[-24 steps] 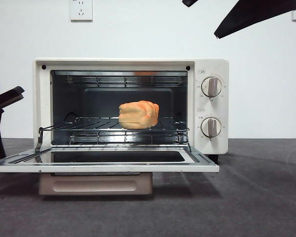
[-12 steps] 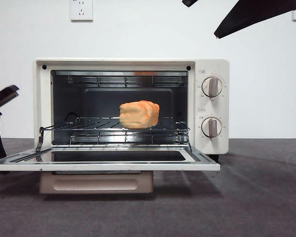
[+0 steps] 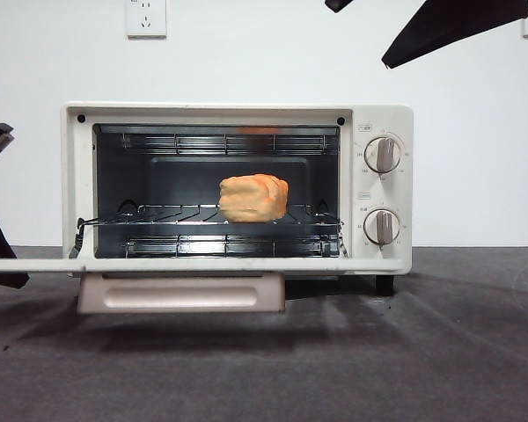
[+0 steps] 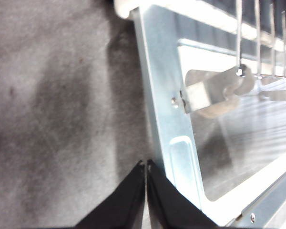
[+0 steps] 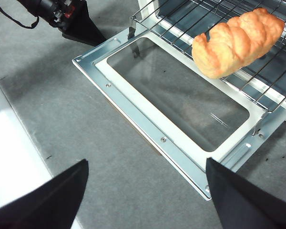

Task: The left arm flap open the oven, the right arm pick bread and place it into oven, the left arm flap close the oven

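Bread (image 3: 253, 198) found lying on the wire rack (image 3: 158, 215) inside the oven (image 3: 238, 189), right of centre, clear of the walls; placing step judged complete. Door (image 5: 162, 112) hung open, flat and about level with the tabletop (image 3: 440, 352), beige handle (image 3: 181, 293) hanging below its front edge; closing step judged in hand.

Left gripper (image 4: 146, 164) sat at the door's left side edge, low beside the metal frame, jaws pressed together and gripping nothing; contact with the door not confirmed from these views. Right gripper (image 5: 143, 191) hovered high above and in front of the door, jaws spread wide, empty, well apart from the bread.

To close well: slide the shut jaws under the frame near the outer corner rather than near the hinge; lift in an arc about the hinge; stay off the glass; watch for the whole oven sliding on the tabletop; finish with a push on the upright door until seated; keep the right arm clear of the swing.

Writing: no brand name legible; small marks above the two knobs (image 3: 384, 155) too fine to read.
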Motion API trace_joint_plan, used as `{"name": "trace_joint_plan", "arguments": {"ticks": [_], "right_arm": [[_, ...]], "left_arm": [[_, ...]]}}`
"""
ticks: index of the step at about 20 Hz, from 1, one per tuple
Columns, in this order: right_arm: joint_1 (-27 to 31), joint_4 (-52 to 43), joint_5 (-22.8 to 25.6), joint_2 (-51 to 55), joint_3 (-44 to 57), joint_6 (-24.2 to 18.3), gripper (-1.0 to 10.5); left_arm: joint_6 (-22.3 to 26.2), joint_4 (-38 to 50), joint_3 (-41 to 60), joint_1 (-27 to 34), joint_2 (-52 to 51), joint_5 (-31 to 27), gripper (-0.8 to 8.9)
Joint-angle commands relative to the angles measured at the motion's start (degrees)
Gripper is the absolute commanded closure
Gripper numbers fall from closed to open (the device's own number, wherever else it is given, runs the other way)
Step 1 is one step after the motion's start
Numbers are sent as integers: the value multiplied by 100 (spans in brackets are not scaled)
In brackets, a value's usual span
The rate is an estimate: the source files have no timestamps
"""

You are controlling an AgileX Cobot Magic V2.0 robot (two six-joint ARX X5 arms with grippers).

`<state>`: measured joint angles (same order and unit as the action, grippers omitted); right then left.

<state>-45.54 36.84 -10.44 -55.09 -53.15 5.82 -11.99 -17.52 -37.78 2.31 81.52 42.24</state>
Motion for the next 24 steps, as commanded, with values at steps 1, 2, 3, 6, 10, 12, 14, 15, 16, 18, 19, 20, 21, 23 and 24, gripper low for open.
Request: {"name": "trace_joint_plan", "arguments": {"ticks": [1, 2, 3, 6, 10, 12, 14, 15, 16, 18, 19, 20, 21, 23, 24], "right_arm": [[-42, -63, 11, -22, -46, 17, 555], [-42, -61, 11, -22, -46, 20, 555], [-42, -63, 11, -22, -46, 20, 555], [-42, -66, 11, -22, -46, 20, 555], [-42, -74, 11, -22, -46, 31, 555], [-42, -74, 9, -22, -46, 90, 555], [-42, -74, 9, -22, -46, 103, 555], [-42, -74, 9, -22, -46, 107, 555], [-42, -74, 9, -22, -46, 109, 555], [-42, -76, 11, -22, -46, 120, 555], [-42, -76, 13, -22, -46, 120, 555], [-42, -79, 13, -22, -46, 120, 555], [-42, -79, 20, -22, -46, 120, 555], [-42, -81, 44, -22, -46, 120, 555], [-42, -81, 63, -22, -46, 118, 555]], "left_arm": [[-160, 398, -63, 2, 68, 629, 798], [-258, 531, -63, 35, 63, 654, 798], [-328, 658, -63, 72, 52, 675, 798], [-551, 997, -68, 197, 35, 758, 798], [-879, 1578, -74, 262, 35, 761, 798], [-1093, 1954, -74, 262, 35, 758, 798], [-1244, 2297, -74, 262, 35, 758, 798], [-1316, 2444, -74, 275, 35, 758, 798], [-1335, 2522, -76, 295, 35, 758, 798], [-1384, 2629, -76, 334, 31, 758, 798], [-1384, 2627, -76, 350, 17, 758, 798], [-1381, 2616, -76, 352, -2, 761, 798], [-1379, 2608, -76, 352, -44, 761, 798], [-1379, 2597, -76, 343, -142, 761, 798], [-1373, 2577, -76, 326, -216, 761, 798]]}}
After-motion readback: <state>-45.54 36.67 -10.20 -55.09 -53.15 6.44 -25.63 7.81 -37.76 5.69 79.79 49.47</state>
